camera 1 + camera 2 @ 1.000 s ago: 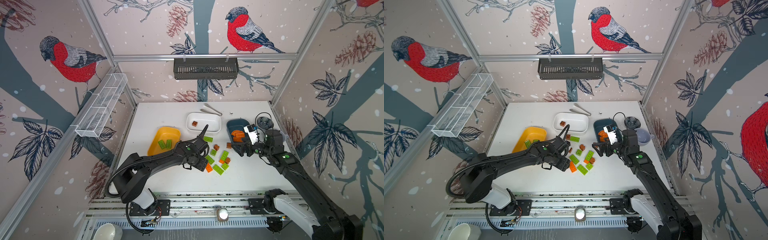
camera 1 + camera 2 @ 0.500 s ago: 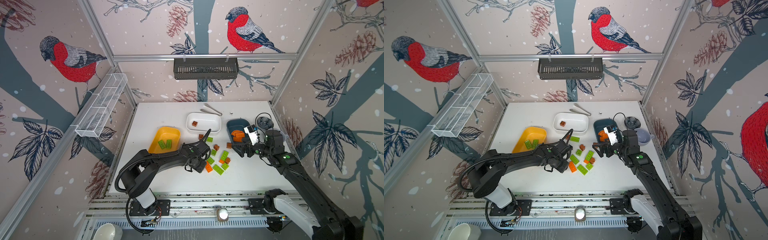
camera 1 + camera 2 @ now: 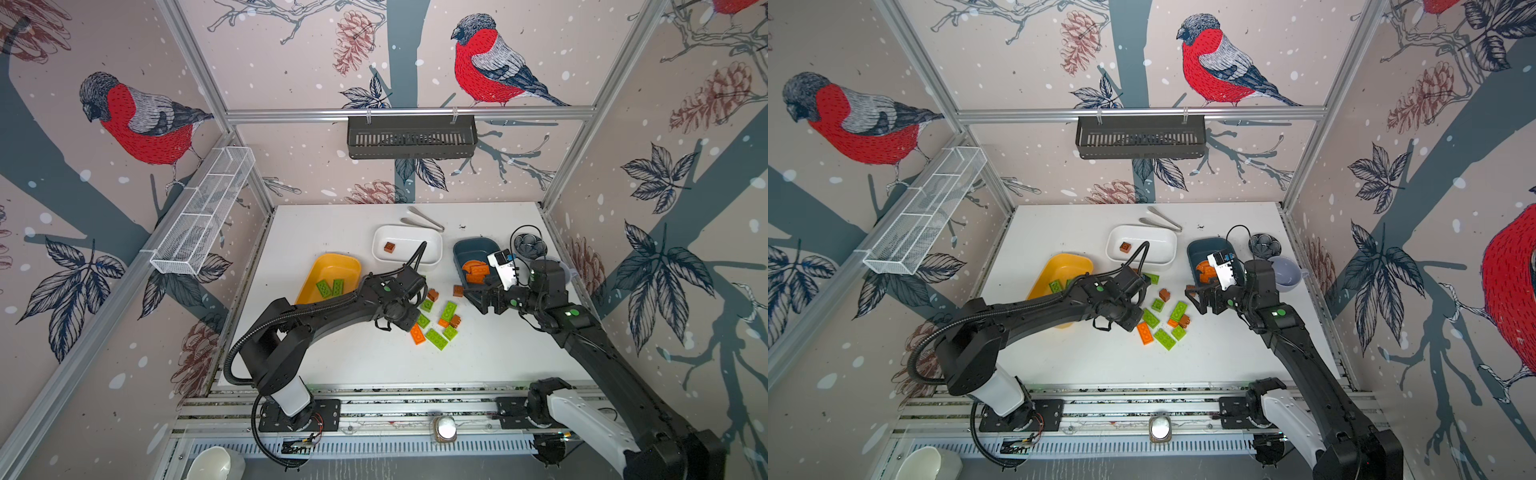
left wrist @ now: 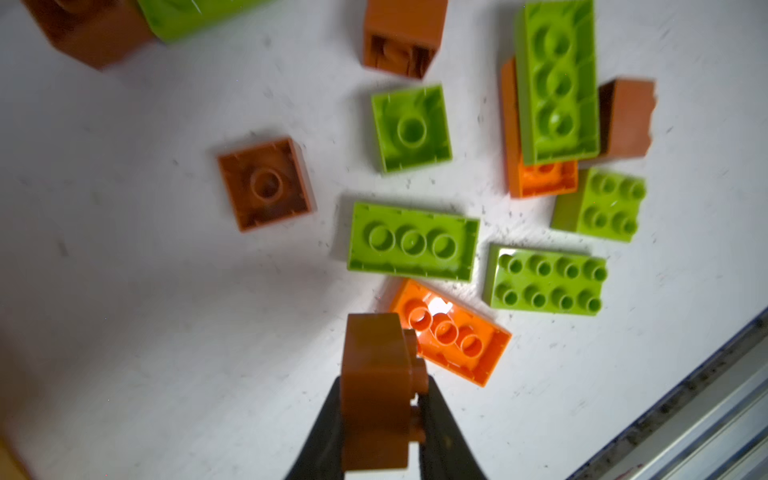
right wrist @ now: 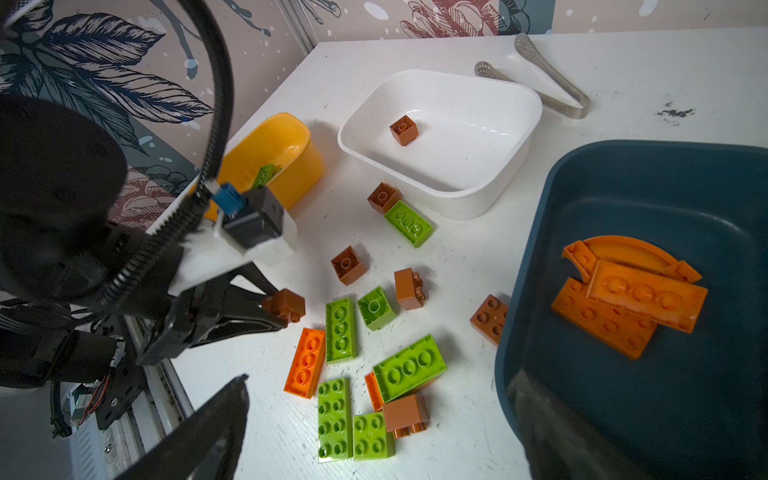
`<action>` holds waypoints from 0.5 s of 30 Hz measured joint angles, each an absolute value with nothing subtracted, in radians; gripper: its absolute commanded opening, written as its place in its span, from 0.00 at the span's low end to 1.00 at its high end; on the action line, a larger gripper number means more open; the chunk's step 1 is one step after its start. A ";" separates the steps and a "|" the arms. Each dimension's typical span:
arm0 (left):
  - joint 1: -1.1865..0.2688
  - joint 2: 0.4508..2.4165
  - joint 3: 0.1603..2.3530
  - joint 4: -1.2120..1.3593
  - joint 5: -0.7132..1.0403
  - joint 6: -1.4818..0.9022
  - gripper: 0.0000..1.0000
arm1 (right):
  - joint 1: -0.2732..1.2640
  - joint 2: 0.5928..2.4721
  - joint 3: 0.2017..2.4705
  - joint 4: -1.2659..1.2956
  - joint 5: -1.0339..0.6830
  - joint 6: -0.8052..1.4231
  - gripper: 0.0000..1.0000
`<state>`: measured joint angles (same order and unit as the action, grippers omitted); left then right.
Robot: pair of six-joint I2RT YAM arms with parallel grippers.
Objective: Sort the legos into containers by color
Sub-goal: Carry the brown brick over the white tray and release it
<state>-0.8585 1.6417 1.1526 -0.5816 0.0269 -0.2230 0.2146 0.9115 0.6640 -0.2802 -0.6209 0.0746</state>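
My left gripper (image 4: 380, 415) is shut on a small brown cube (image 4: 376, 386) at the left edge of the loose legos (image 3: 436, 324); the right wrist view also shows that cube (image 5: 284, 305) pinched between its fingertips, low over the table. Green, orange and brown bricks lie scattered there. The yellow tub (image 3: 328, 270) holds two green plates, the white tub (image 3: 415, 245) one brown cube (image 3: 389, 247), and the teal tub (image 3: 467, 251) orange pieces (image 5: 627, 299). My right gripper (image 5: 380, 436) stands open and empty between the pile and the teal tub.
Metal tongs (image 3: 422, 218) lie behind the white tub. A dark flower-patterned dish (image 3: 528, 243) and a grey mug (image 3: 1285, 270) stand at the right, behind my right arm. A black basket (image 3: 411, 135) hangs on the back wall, a wire rack (image 3: 203, 216) on the left wall.
My left gripper has shut on a brown cube at the pile's left edge and risen a little. The right arm has stayed where it was, still open.
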 measured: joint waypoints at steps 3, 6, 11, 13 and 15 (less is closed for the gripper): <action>-0.809 1.648 1.275 -0.619 0.038 -0.209 0.22 | 0.212 0.920 0.677 -0.279 -0.621 0.074 1.00; -0.746 1.670 1.395 -0.628 0.049 -0.193 0.22 | 0.208 0.925 0.683 -0.272 -0.621 0.073 1.00; -0.659 1.762 1.537 -0.620 0.017 -0.175 0.22 | 0.206 0.937 0.691 -0.258 -0.628 0.075 0.99; -0.620 1.814 1.586 -0.600 0.015 -0.166 0.22 | 0.205 0.944 0.694 -0.245 -0.629 0.076 0.99; -0.588 1.879 1.641 -0.577 0.004 -0.166 0.22 | 0.204 0.952 0.696 -0.232 -0.630 0.076 0.99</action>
<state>-0.5884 1.8786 1.6409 -0.5766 0.0044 -0.1658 0.2039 0.9520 0.6960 -0.2321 -0.6304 0.0765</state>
